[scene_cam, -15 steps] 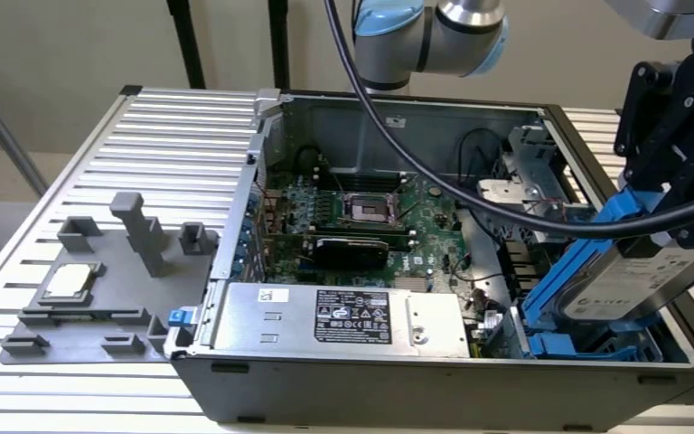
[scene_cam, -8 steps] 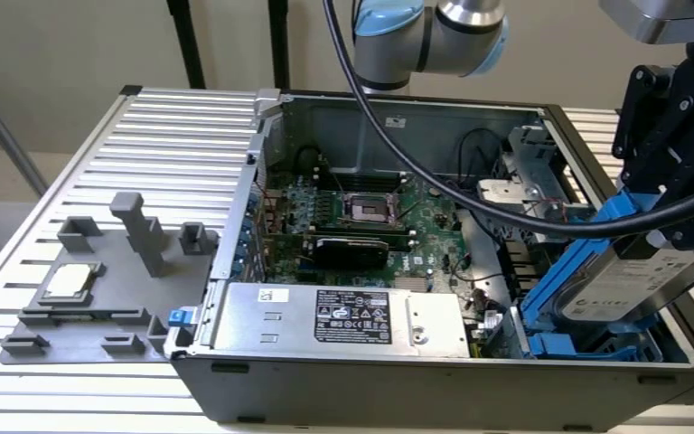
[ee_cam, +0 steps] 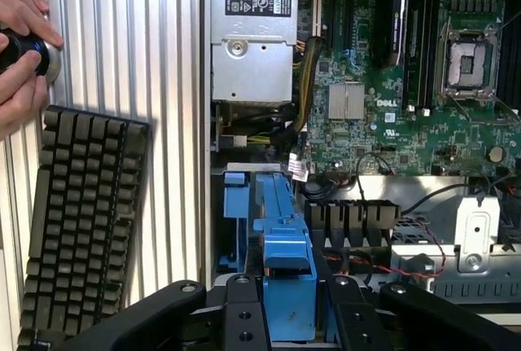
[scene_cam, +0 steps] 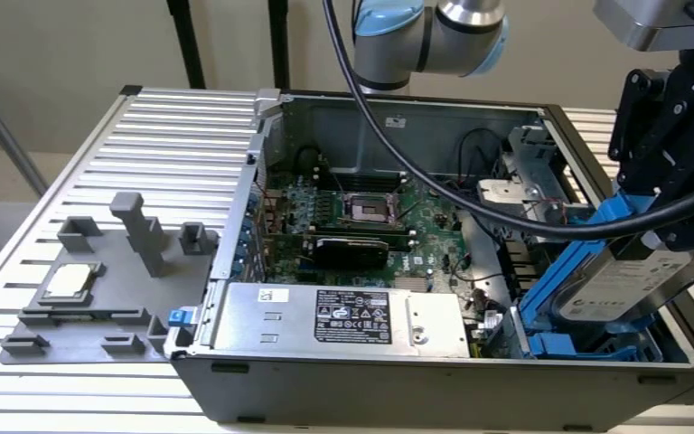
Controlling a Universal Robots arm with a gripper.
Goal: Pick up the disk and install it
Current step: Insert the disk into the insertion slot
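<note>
1. My gripper (scene_cam: 672, 217) is clamped on the disk (scene_cam: 636, 282). The jaws stand partway closed, pressing on its blue carrier from both sides.
2. So the pick-up is done: the disk is off any surface and hangs from me, over the corner of the computer case (scene_cam: 444, 389) on the exterior view's right.
3. The disk is tilted, not flat. Its white label faces out, and the blue frame slopes down toward the blue drive bay (scene_cam: 570, 345) inside the case.
4. In the wrist view the carrier (ee_cam: 289, 261) runs straight out from between my fingers (ee_cam: 236, 318), lined up with the bay's blue rails just beside it.
5. The lower end is down at the bay, but I cannot tell whether it touches the rails or sits just above them.
6. My call is that the install is begun but not finished. The disk is angled and most of it stands above the bay, so it is not seated.
7. What is left, by my reading, is levelling it, getting it fully home in the bay, and letting go.
8. The rest is untouched: the power supply (scene_cam: 335, 316) and motherboard (scene_cam: 360, 212) sit in the case, and the CPU chip (scene_cam: 68, 282) rests on its grey fixture, well apart from me.
9. Outside the case a keyboard (ee_cam: 81, 229) lies on the ribbed table, and a person's hand (ee_cam: 20, 41) holds a dark knob near it.
</note>
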